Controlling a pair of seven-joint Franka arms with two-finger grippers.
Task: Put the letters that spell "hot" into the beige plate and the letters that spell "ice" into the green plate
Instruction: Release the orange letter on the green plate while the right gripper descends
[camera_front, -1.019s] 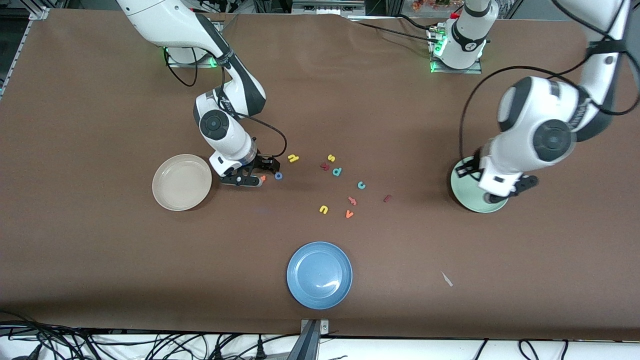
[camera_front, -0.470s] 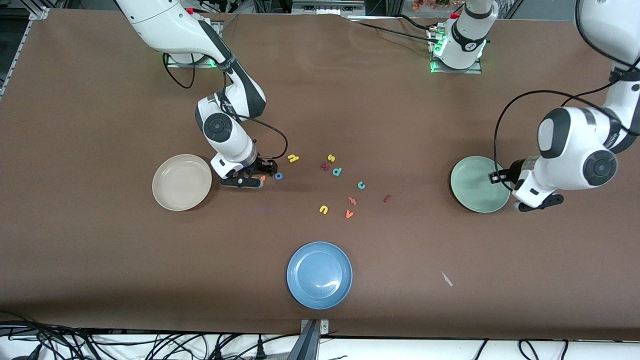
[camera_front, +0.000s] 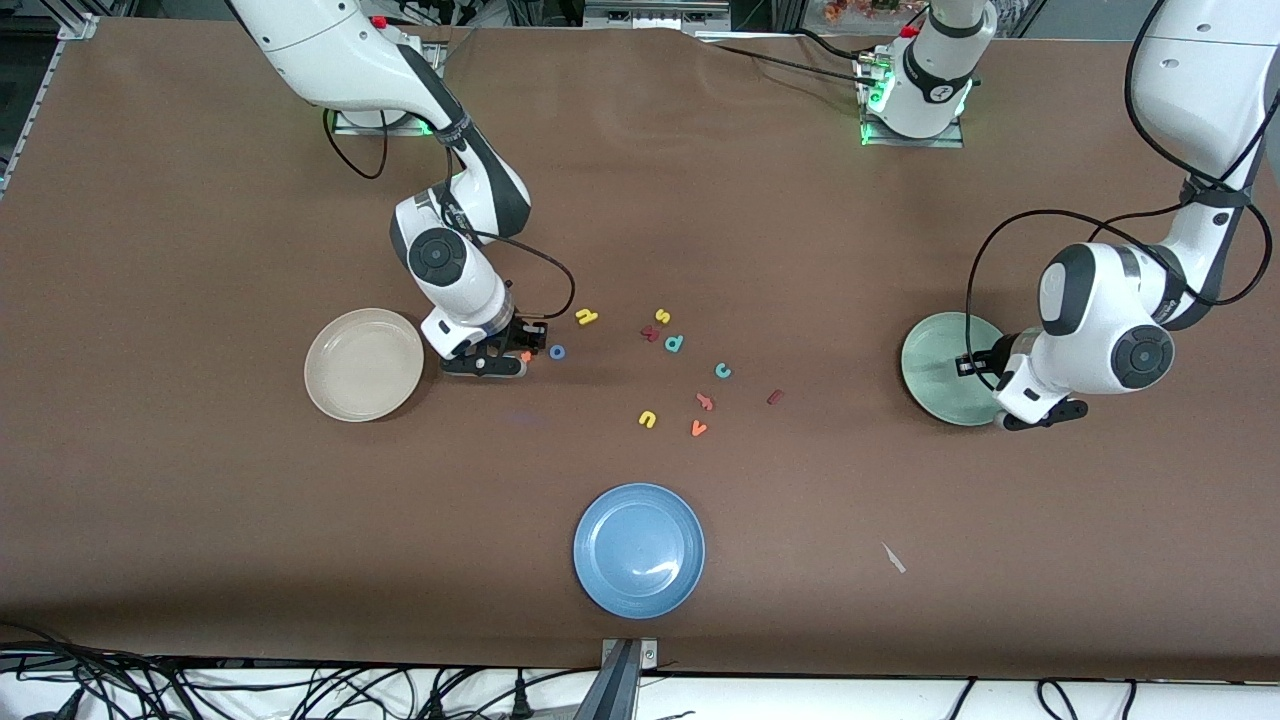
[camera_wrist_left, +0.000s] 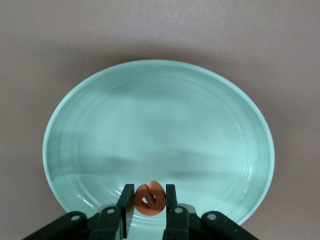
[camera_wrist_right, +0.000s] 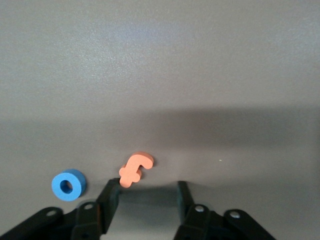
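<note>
Brown table (camera_front: 200, 500): left gripper (camera_wrist_left: 150, 202) pinches orange e (camera_wrist_left: 150, 199) over green plate (camera_wrist_left: 100, 125), release due. Right gripper (camera_wrist_right: 145, 192), fingers apart, apparently touches orange t (camera_wrist_right: 135, 169); needs recentring.

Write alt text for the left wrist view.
The left gripper holds an orange e between its fingers, above the green plate. The plate fills most of the view and sits on the brown table.

Plates, three: beige plate (camera_front: 360, 365), green plate (camera_front: 930, 365), blue plate (camera_front: 610, 530). Toy letters, twelve: four orange letters (camera_front: 698, 428), three yellow letters (camera_front: 647, 419), two teal letters (camera_front: 722, 370), two dark red letters (camera_front: 774, 397), one blue letter (camera_front: 557, 351).
</note>
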